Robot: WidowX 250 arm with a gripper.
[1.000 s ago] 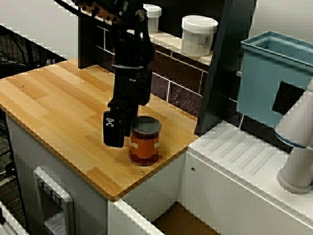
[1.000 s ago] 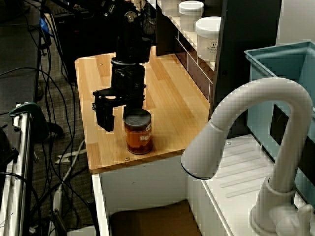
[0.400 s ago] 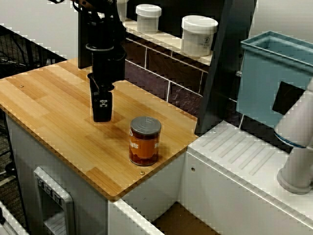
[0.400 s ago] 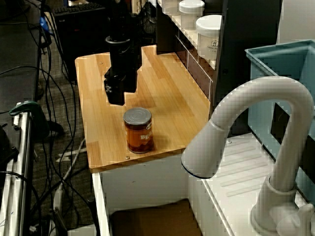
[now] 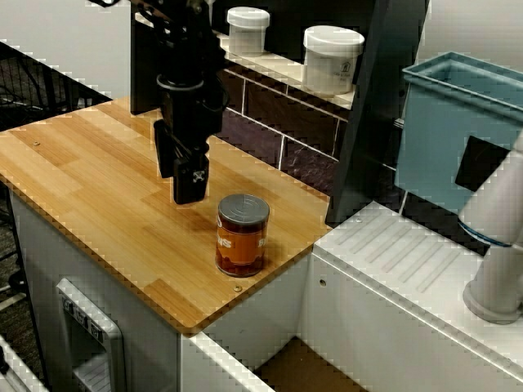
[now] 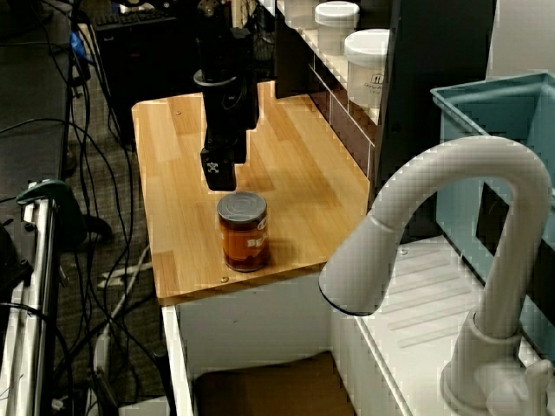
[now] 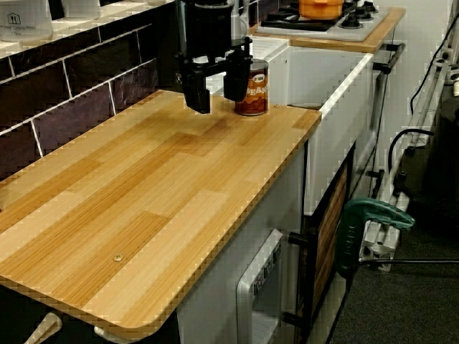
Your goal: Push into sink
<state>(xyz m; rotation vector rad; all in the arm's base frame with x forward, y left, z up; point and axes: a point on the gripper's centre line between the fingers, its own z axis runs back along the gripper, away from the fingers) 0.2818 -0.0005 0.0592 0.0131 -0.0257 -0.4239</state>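
1. The orange cylindrical can with a grey metal lid [image 5: 242, 235] stands upright on the light wooden countertop [image 5: 90, 180], close to the corner of that countertop which borders the sunken white-walled sink with a brownish floor [image 5: 302, 369]; it has not gone over the edge yet.
2. The black robot gripper [image 7: 216, 84] hangs low over the countertop on the side of the can away from the sink, close to the can but apart from it in both front views.
3. Its jaws stand wide apart (the long view down the counter shows two dark fingers [image 7: 198, 91] with a clear gap between them), and they hold nothing.
4. In that long view one finger overlaps the can's outline, yet the two front views show a strip of bare wood between gripper and can, so I judge there is no contact.
5. Progress, as I read it: the approach is roughly in place behind the can, but the push itself is not done, since the can sits fully on the wood.
6. What remains is to bring the gripper against the can's far side and slide it across the short stretch of countertop to the edge, where it should drop into the sink.
7. Beyond the can, the ribbed white draining surface [image 5: 409, 253], the blue-grey box-shaped bin [image 5: 445, 139] and the white curved faucet [image 6: 451, 225] lie to the sink's side and play no part; white lidded jars [image 5: 331, 59] sit on the shelf behind the countertop
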